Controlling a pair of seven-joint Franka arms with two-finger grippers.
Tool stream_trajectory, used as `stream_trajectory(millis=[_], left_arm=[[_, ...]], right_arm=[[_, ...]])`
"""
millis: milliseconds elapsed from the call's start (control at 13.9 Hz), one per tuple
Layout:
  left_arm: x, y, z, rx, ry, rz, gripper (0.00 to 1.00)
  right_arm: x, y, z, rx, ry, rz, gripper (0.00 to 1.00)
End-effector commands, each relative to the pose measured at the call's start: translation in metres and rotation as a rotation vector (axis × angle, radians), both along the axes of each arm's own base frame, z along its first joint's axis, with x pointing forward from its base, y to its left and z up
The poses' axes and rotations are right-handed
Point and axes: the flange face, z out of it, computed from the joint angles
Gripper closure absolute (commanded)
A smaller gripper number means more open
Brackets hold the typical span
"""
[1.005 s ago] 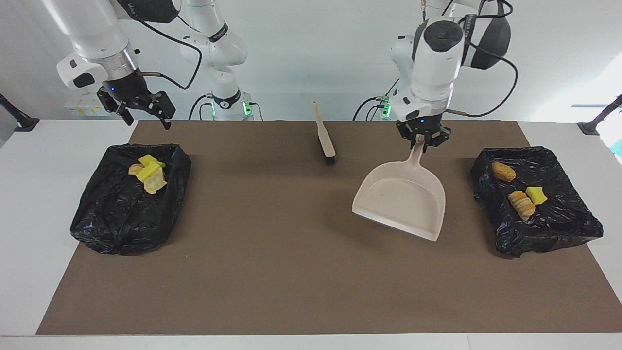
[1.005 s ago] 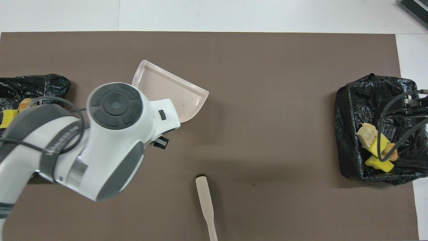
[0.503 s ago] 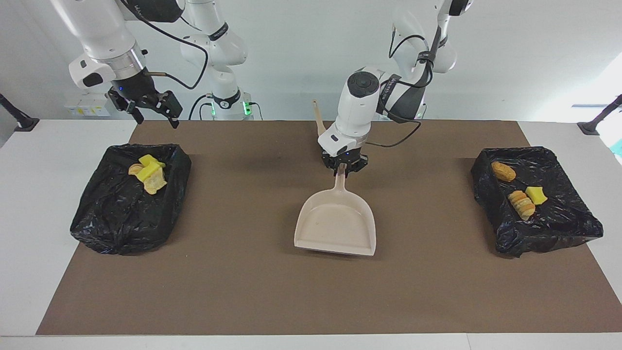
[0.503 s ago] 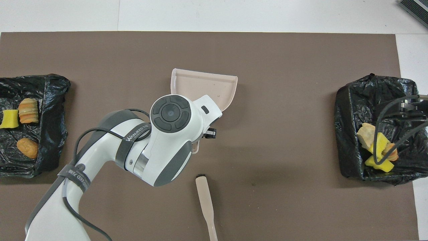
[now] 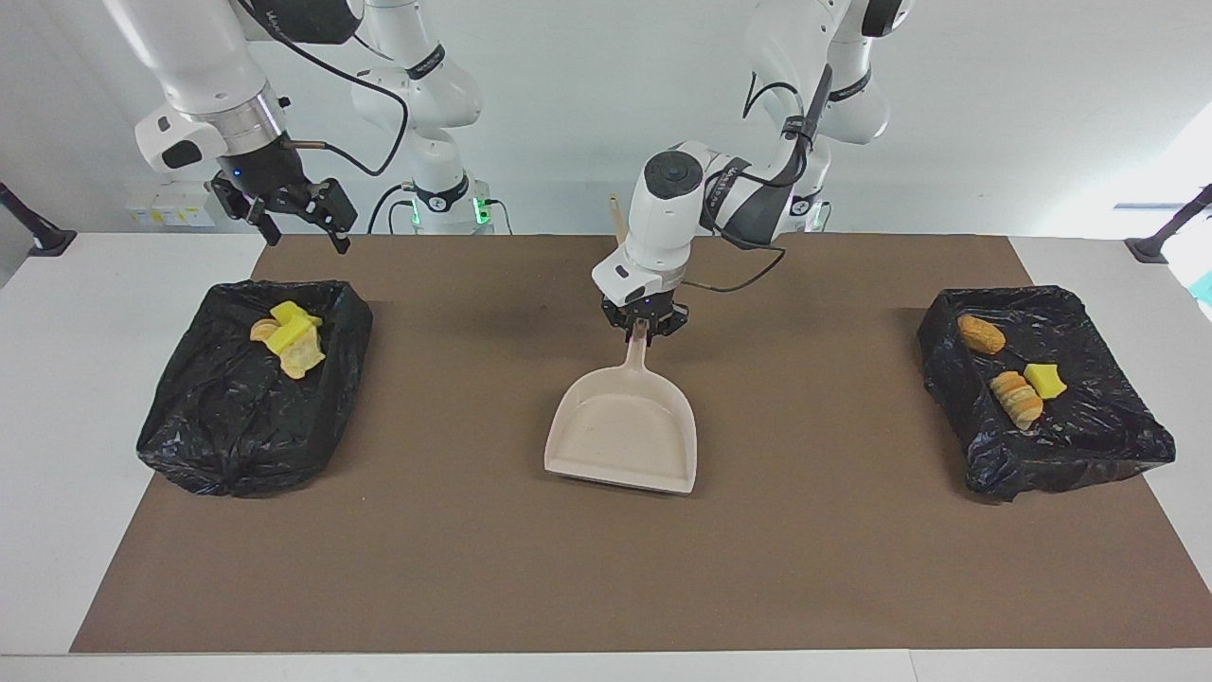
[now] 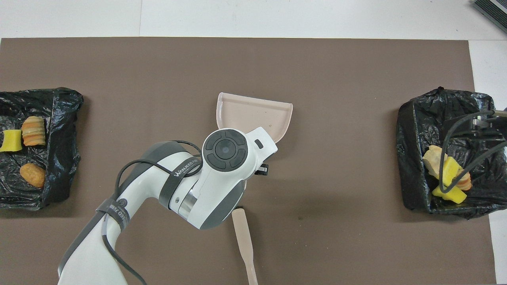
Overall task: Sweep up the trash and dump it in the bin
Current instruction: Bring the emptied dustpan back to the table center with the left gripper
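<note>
My left gripper (image 5: 644, 325) is shut on the handle of the beige dustpan (image 5: 625, 436), which sits low at the middle of the brown mat, its wide mouth pointing away from the robots. In the overhead view the left wrist hides that grip and only the pan (image 6: 253, 114) shows. The trash lies in two black-lined bins: pastries and a yellow wedge (image 5: 1018, 398) in the bin (image 5: 1089, 445) at the left arm's end, and yellow wedges with a pastry (image 5: 289, 336) in the bin (image 5: 227, 445) at the right arm's end. My right gripper (image 5: 294, 213) hangs open above that bin, holding nothing.
The brush (image 6: 243, 241) lies on the mat nearer to the robots than the dustpan, its bristle end under the left arm; only its handle tip (image 5: 617, 223) shows in the facing view. No loose bits show on the brown mat (image 5: 473, 568).
The left arm has carried the dustpan from beside the bin at its own end to the middle of the mat and turned it straight. The right gripper has barely shifted.
</note>
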Motion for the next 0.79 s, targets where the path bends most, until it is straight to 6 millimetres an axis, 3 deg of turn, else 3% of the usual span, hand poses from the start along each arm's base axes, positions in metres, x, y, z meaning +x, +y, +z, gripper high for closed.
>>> stream_trajectory(millis=[0,287,359,503,718], left_arm=[[-0.002,-0.01,-0.021,-0.022,-0.021,-0.009,1.0],[0.003,-0.012,-0.025,-0.033,-0.031,0.007,1.0],[0.003,-0.012,-0.025,-0.036,-0.03,0.018,0.88],[0.009,-0.005,-0.024,-0.054,-0.007,0.105,0.36],[0.013,0.013,-0.004,-0.036,0.015,0.131,0.33]], right_arm=[[-0.004,0.001,0.0,0.012,-0.014,-0.019,0.0],[-0.004,0.001,0.0,0.012,-0.014,-0.019,0.0],[-0.004,0.001,0.0,0.012,-0.014,-0.019,0.0],[-0.004,0.001,0.0,0.012,-0.016,-0.019,0.0],[-0.004,0.001,0.0,0.012,-0.014,-0.019,0.0]])
